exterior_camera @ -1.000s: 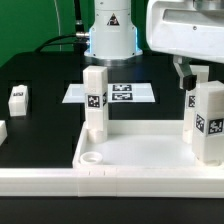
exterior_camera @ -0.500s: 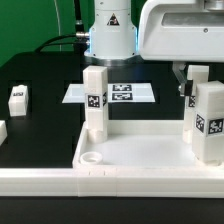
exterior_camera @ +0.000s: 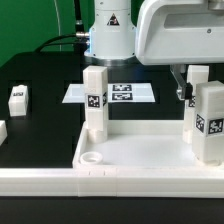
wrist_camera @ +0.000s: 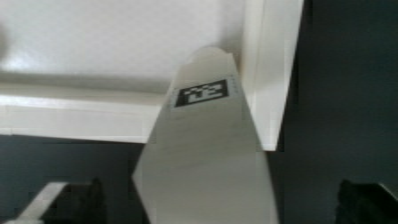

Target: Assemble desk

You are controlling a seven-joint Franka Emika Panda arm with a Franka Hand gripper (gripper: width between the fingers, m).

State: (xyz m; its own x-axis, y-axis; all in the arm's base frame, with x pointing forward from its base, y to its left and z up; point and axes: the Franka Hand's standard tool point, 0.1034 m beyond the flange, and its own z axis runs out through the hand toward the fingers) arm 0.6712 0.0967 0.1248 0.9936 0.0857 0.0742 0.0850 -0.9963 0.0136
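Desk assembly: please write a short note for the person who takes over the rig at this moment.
Gripper: open, fingers either side of the leg at the exterior view's right; no grip seen.
Desk top: on the black table.
Done: that leg and the leg at the exterior view's left stand upright in it.
Left: one corner socket is empty; a loose leg lies on the table. How firmly the standing legs sit, I cannot tell.
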